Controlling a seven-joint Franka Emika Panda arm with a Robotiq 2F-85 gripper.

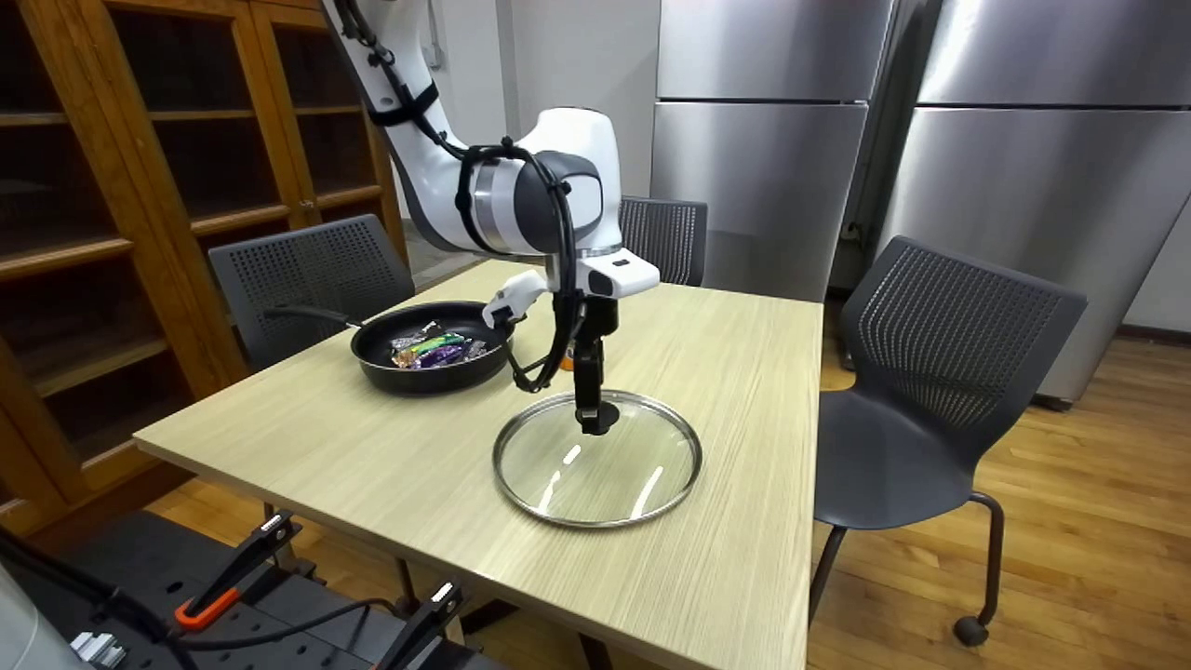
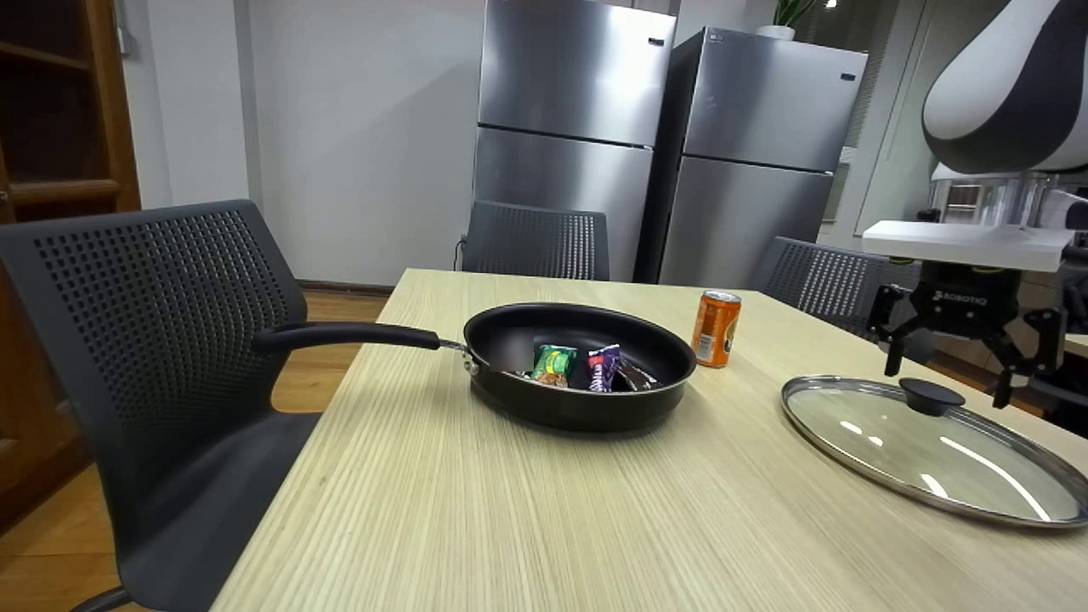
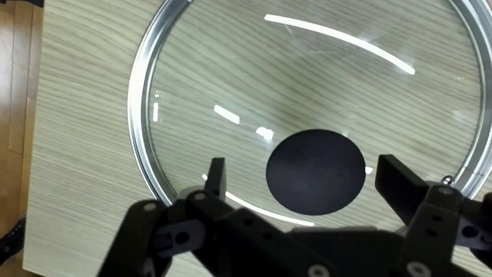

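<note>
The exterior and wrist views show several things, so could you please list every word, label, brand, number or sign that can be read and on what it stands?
"ROBOTIQ": on the tool.
Orange can: print too small.
Purple wrapper and green wrapper: print too blurred.
Refrigerators: badges too small.
Clamps: marks too blurred.
Wrist view: none.

In an exterior view, the white arm (image 1: 395, 70) sloped from the top edge, left of centre, down to its wrist (image 1: 579, 167) near the middle of the frame. In both exterior views the gripper (image 2: 947, 380) pointed straight down. In the wrist view its black fingers (image 3: 399, 188), in the lower half, stood wide apart, one left of centre and one right.
</note>
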